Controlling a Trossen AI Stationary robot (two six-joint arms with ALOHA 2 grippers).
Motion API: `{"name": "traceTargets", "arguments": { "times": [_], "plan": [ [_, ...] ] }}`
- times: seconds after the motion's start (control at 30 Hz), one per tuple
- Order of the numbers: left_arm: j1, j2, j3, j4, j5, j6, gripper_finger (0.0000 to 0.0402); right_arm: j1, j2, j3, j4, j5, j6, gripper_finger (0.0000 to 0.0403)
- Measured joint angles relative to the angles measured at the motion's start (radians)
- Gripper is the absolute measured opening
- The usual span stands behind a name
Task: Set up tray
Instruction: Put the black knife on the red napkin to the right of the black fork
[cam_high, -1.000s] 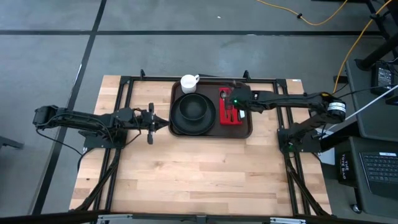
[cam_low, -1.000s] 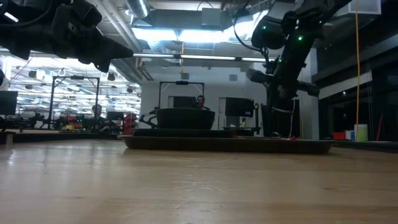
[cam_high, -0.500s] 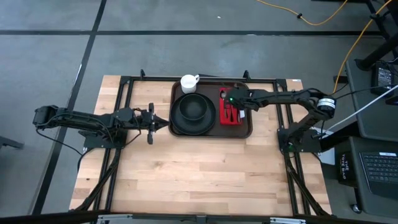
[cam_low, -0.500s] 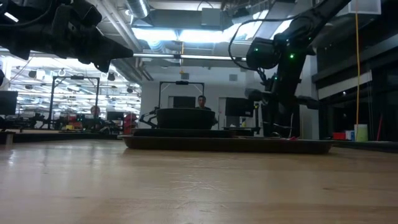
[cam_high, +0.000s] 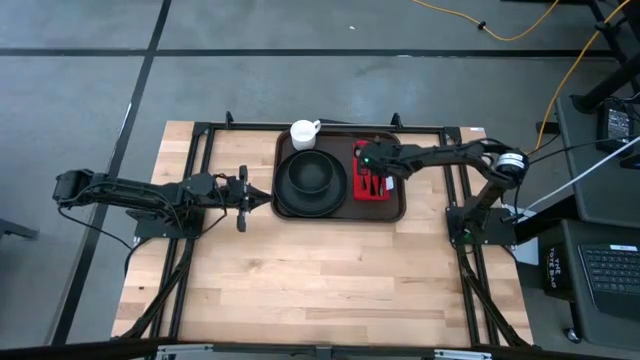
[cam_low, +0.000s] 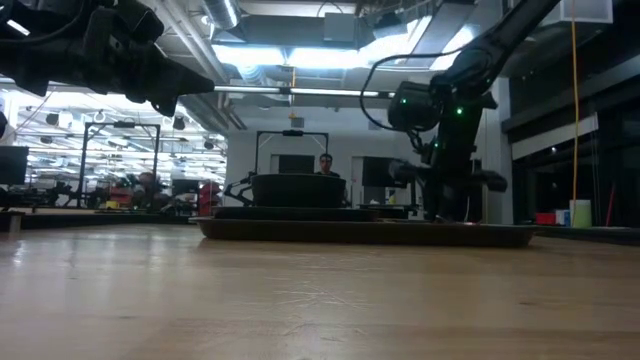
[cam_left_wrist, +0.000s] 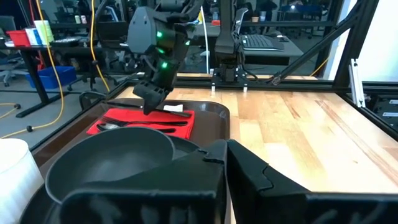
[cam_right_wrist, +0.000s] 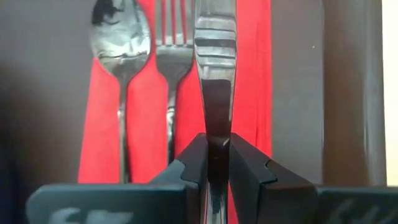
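At the far edge of the tabletop (cam_high: 300, 290) you see the tray (cam_high: 393, 209), almost fully set. It carries a black plate (cam_high: 284, 198) with a bowl (cam_high: 311, 174), and a red napkin (cam_high: 359, 192) with a spoon (cam_right_wrist: 120, 43) and a fork (cam_right_wrist: 172, 50). A white cup (cam_high: 303, 133) touches its far rim. Your right gripper (cam_right_wrist: 217, 165) has its jaws part open around the knife (cam_right_wrist: 214, 56) over the napkin; it has yet to close on it. Your left gripper (cam_high: 262, 199) waits beside the tray, jaws together.

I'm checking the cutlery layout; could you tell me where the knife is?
The knife lies on the red napkin, right of the fork, between the right hand's part-open jaws.
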Motion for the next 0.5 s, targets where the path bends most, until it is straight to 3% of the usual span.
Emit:
{"name": "traceTargets", "arguments": {
  "times": [0.5],
  "plan": [
    [0.0,0.0,0.0,0.0,0.0,0.001,0.0003,-0.018,0.025,0.0,0.008,-0.016,0.0,0.0051]
  ]
}}
